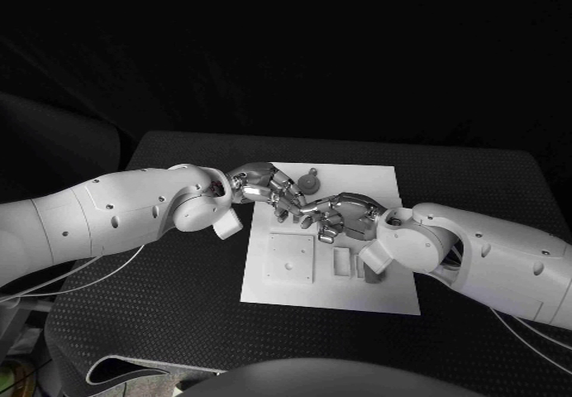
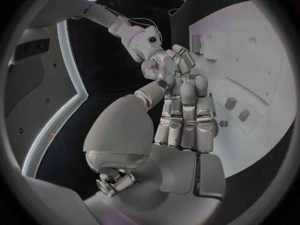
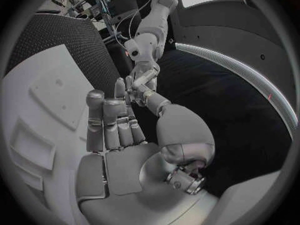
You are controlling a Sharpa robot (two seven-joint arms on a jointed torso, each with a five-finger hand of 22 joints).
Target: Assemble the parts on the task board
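Observation:
The white task board (image 1: 269, 291) lies in the middle of the black table. Both hands hover over its far half, fingertips meeting. My left hand (image 1: 267, 189) reaches in from the left with its fingers bent side by side (image 2: 185, 116). My right hand (image 1: 342, 214) comes from the right, fingers also bent. Whether a part sits between the touching fingertips is hidden. A grey round-headed part (image 1: 311, 177) lies near the board's far edge. Small grey parts (image 2: 230, 103) (image 2: 244, 115) rest on the board beside my left hand.
The board carries a raised square plate (image 1: 292, 255) and narrow slots (image 1: 343, 263), with a grey piece (image 1: 372, 270) beside them. Cables (image 1: 74, 274) trail off the table's left side. Black table (image 1: 471, 178) surrounds the board.

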